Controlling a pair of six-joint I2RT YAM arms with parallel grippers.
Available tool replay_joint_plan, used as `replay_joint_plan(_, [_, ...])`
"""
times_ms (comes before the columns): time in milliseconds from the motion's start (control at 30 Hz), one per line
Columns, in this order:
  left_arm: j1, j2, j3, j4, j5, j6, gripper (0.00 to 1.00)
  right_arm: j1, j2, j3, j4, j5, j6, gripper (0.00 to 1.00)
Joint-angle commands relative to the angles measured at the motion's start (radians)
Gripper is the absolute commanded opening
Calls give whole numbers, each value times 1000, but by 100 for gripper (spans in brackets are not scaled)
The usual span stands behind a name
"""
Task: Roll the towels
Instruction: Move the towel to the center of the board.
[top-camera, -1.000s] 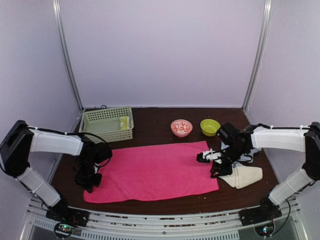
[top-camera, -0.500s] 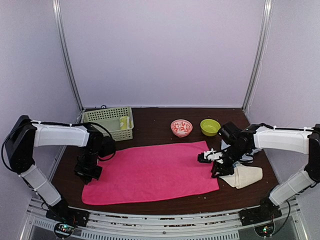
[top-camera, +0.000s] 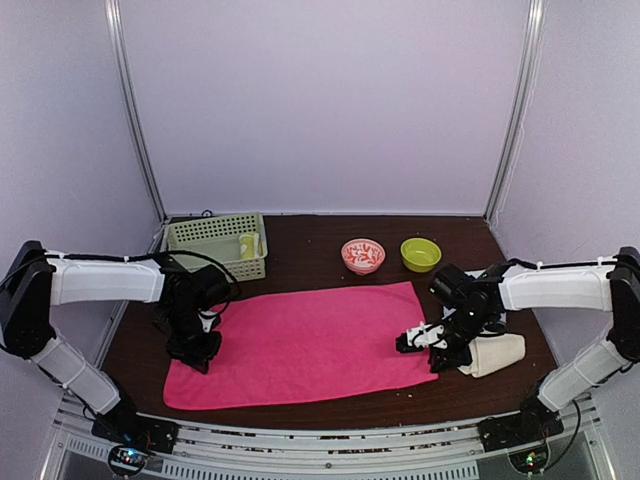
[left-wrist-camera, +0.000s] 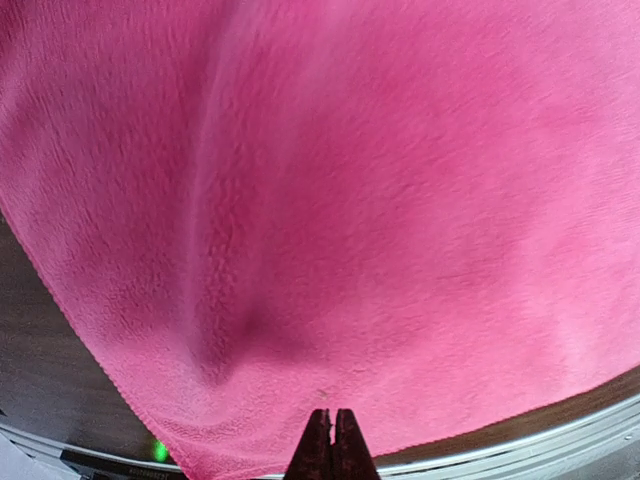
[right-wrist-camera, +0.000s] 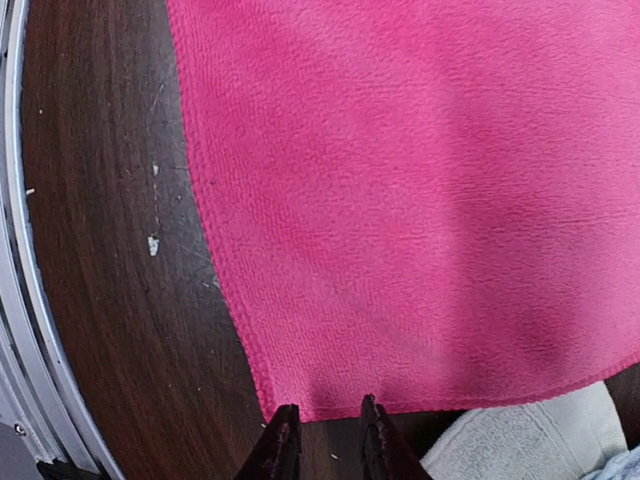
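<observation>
A long bright pink towel (top-camera: 305, 345) lies spread flat on the dark table. My left gripper (top-camera: 197, 350) is over its left end, and in the left wrist view its fingers (left-wrist-camera: 332, 442) are shut together above the pink towel (left-wrist-camera: 380, 220), near the hem, with nothing showing between them. My right gripper (top-camera: 425, 345) is at the towel's near right corner. There my right gripper (right-wrist-camera: 326, 415) stands narrowly open, its tips just off the pink towel (right-wrist-camera: 420, 180), with bare wood between them. A cream towel (top-camera: 497, 352) lies beside that arm. A small yellow object (top-camera: 248, 245) sits in the basket.
The green plastic basket (top-camera: 205, 250) stands at the back left. A red-patterned bowl (top-camera: 362, 255) and a green bowl (top-camera: 420, 253) are behind the towel. A soft crease (left-wrist-camera: 215, 350) runs through the pink cloth. The metal front rail (top-camera: 330, 440) borders the near edge.
My left gripper has slid right, from the towel's left edge onto the cloth. My right gripper has dropped toward the near right corner and narrowed slightly.
</observation>
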Motion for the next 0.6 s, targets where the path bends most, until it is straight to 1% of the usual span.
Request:
replay_joint_plan(0, [-2, -1, -78, 15, 10, -2, 0, 45, 20, -28, 28, 92, 23, 20])
replay_joint_plan(133, [-2, 30, -124, -25, -58, -19, 0, 84, 13, -48, -2, 131, 14, 20])
replay_joint_plan(333, [-3, 92, -170, -43, -136, -46, 0, 138, 15, -45, -73, 135, -4, 20])
replay_joint_plan(433, [-3, 93, -177, -46, -145, -53, 0, 175, 14, -44, -89, 131, 9, 20])
replay_joint_plan(567, [-2, 78, -180, -60, -119, -51, 0, 242, 14, -37, -115, 128, 35, 20])
